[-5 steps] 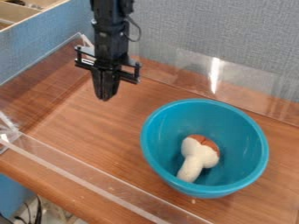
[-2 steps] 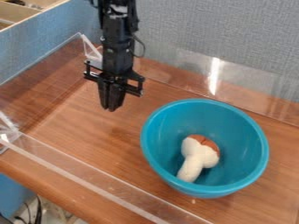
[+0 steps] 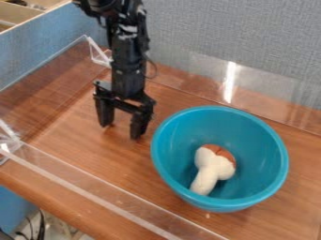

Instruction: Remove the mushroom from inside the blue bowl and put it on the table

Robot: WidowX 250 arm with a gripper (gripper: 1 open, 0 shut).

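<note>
A turquoise-blue bowl (image 3: 221, 157) stands on the reddish-brown table (image 3: 88, 150) at the right. Inside it lies the mushroom (image 3: 212, 168) on its side, cream stem toward the front and reddish-brown cap toward the back. To the left of the bowl my black gripper (image 3: 124, 123) points straight down, just above the tabletop. Its two fingers are spread apart with nothing between them. It stays outside the bowl, close to the bowl's left rim.
Low clear acrylic walls (image 3: 75, 173) edge the table along the front, left and back. A blue panel (image 3: 51, 47) with a wooden shelf above it stands at the back left, and a grey wall runs behind.
The gripper came down toward the tabletop and shifted slightly toward the bowl. Its fingers, pressed together before, now stand spread apart.
</note>
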